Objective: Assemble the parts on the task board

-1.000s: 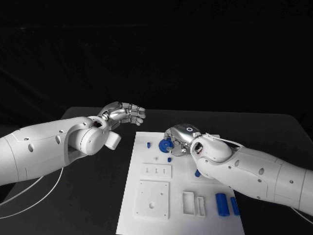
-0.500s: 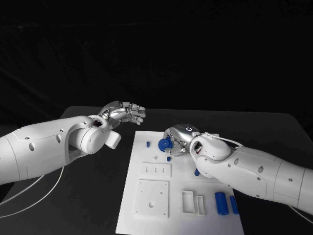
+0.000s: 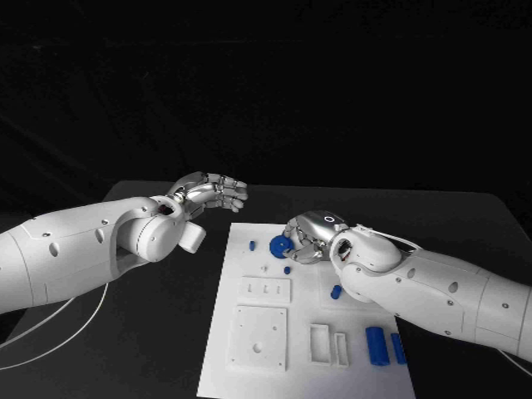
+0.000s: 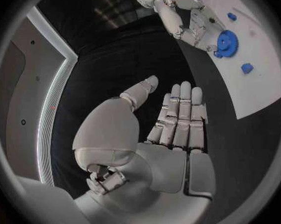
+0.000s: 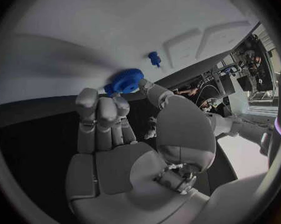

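Task board (image 3: 252, 370): white plate on the black table (image 3: 458, 218), with a small blue peg (image 3: 253, 246) standing near its far left corner and two blue cylinders (image 3: 375, 346) lying near its right edge. Right hand (image 3: 308, 237): over the board's far end, fingers drawing away from a blue gear (image 3: 282, 245) on the board. Left hand (image 3: 214, 192): raised beyond the board's far left corner, fingers extended and holding nothing.
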{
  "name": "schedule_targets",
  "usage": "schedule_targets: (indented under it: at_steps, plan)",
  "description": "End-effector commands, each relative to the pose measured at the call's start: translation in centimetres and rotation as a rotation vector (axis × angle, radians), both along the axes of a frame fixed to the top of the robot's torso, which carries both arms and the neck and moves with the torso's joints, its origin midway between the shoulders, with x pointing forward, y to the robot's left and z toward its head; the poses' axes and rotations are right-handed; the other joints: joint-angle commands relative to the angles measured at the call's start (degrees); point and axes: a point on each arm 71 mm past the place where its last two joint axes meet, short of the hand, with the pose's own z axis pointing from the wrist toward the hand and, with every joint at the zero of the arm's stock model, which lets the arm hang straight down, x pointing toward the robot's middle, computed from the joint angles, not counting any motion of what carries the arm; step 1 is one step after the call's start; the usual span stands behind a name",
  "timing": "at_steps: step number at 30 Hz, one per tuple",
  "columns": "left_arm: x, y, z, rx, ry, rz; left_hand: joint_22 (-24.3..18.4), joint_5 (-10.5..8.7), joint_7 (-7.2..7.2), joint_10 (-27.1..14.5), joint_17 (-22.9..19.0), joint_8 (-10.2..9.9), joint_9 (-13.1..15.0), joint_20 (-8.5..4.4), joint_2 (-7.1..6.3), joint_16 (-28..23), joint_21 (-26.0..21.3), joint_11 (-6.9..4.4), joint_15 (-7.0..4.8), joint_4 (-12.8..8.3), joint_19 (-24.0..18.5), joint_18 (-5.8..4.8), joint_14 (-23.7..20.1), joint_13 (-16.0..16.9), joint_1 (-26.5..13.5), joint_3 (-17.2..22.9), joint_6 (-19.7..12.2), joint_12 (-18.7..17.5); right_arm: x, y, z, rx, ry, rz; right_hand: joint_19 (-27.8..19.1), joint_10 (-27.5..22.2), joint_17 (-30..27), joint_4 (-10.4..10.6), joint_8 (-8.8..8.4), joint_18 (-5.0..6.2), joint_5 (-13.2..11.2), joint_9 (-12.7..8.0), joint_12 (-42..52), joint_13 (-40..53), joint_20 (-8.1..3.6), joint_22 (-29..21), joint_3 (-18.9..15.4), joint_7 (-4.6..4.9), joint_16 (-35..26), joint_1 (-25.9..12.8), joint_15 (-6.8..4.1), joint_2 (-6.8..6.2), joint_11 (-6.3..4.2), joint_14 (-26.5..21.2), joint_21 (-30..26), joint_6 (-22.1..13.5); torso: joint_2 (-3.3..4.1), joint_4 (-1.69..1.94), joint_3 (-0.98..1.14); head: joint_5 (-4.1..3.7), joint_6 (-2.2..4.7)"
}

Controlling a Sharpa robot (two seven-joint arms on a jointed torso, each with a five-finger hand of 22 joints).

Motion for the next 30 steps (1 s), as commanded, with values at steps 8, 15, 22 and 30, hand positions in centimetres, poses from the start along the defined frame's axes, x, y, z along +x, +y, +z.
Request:
schedule_targets:
  at_steps: [8, 15, 22, 30]
  plan:
    - [0.0, -0.2, 0.1, -0.004, -0.002, -0.021, 1.0, -0.35, 1.54, -0.3, -0.1, -0.4, -0.1, -0.16, -0.02, 0.3, 0.2, 0.04, 0.0, 0.4, -0.4, 0.93, -0.6, 0.1, -0.7, 0.0, -0.4, -0.4, -0.4, -0.9, 0.0, 0.007, 0.006, -0.008, -0.1, 0.1, 0.1, 0.6, 0.19, 4.53, 0.0, 0.0, 0.1, -0.1, -0.56, 0.6, 0.3, 0.24, -0.2, -0.3, -0.24, 0.1, -0.08, 0.0, -0.3, 0.9, 0.02, 0.06, 0.1, -0.04, 0.08]
    - [0.0, -0.1, 0.1, -0.004, -0.002, -0.018, 1.0, -0.34, 1.54, -0.3, -0.1, -0.4, -0.1, -0.16, -0.01, 0.3, 0.2, 0.05, 0.0, 0.4, -0.4, 0.94, -0.6, 0.1, -0.8, 0.0, -0.4, -0.4, -0.5, -1.8, 0.0, 0.013, 0.014, -0.017, -0.1, 0.1, 0.1, 0.7, 0.41, 4.53, 0.0, 0.0, 0.2, -0.1, -0.62, 0.6, 0.4, 0.41, -0.2, -0.2, -0.07, 0.01, 0.09, 0.0, -0.3, 1.3, 0.03, -0.06, 0.06, -0.03, 0.08]
    - [0.0, 0.0, 0.1, -0.003, -0.003, -0.013, 1.0, -0.33, 1.54, -0.3, -0.1, -0.4, -0.1, -0.17, -0.02, 0.3, 0.2, 0.05, -0.01, 0.4, -0.4, 0.95, -0.6, 0.1, -0.8, 0.0, -0.4, -0.4, -0.3, -3.7, 0.9, 0.142, 0.005, -0.054, -0.1, 0.1, 0.2, 0.4, 0.39, 4.53, 0.0, 0.0, 0.2, -0.1, -0.71, 0.6, 0.6, 0.49, -0.3, 0.3, 0.01, -0.28, 0.17, 0.0, -0.4, 1.3, -0.04, -0.02, 0.1, -0.11, 0.29]
    - [0.0, 0.2, 0.1, -0.003, -0.005, -0.01, 1.0, -0.33, 1.54, -0.3, -0.1, -0.4, -0.1, -0.18, -0.03, 0.3, 0.2, 0.05, -0.01, 0.4, -0.4, 0.96, -0.6, 0.1, -0.8, 0.0, -0.4, -0.4, 0.7, -7.6, 2.6, 0.365, 0.131, -0.082, -0.6, -0.5, 0.1, -1.6, -0.06, 4.53, 0.1, -0.3, 0.1, -0.1, -0.72, 0.7, -0.5, 1.09, -0.6, 1.9, 0.56, 0.16, 0.75, -0.1, -0.6, 0.5, -0.04, -0.15, 0.08, -0.37, 0.6]
